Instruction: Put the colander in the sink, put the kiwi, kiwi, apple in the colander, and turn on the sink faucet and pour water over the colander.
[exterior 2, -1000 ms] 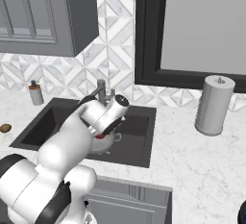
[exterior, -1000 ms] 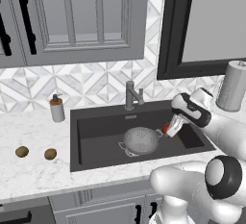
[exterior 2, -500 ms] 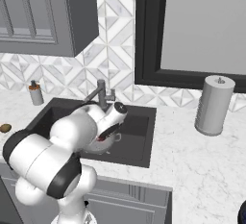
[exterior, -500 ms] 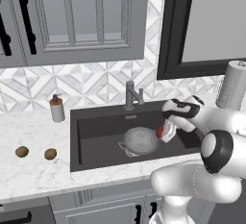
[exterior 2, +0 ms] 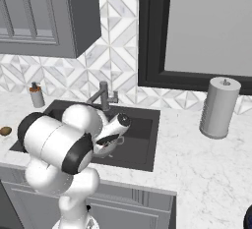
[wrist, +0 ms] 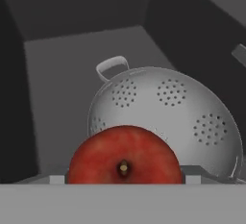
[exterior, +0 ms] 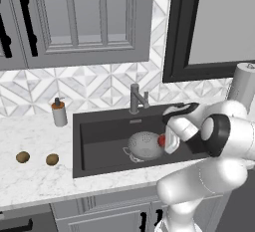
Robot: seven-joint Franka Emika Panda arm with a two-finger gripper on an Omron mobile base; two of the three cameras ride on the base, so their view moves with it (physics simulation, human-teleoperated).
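The silver colander (exterior: 143,145) lies in the dark sink (exterior: 99,136), its holed rounded side and one loop handle showing in the hand view (wrist: 166,115). My gripper (exterior: 167,141) is shut on the red apple (exterior: 161,140), which hangs at the colander's right edge, just above it. In the hand view the apple (wrist: 125,156) sits between my fingertips (wrist: 56,179), in front of the colander. Both kiwis (exterior: 23,157) (exterior: 52,160) rest on the counter left of the sink. The faucet (exterior: 135,98) stands behind the basin; no water runs.
A soap dispenser (exterior: 59,112) stands at the sink's back left corner. A paper towel roll (exterior 2: 220,107) is on the counter to the right. My arm (exterior 2: 64,139) covers much of the sink in the right base view. One kiwi (exterior 2: 5,131) shows at the left edge.
My gripper has carried the apple left and down inside the sink, from just right of the colander to its edge. The colander and kiwis have stayed put.
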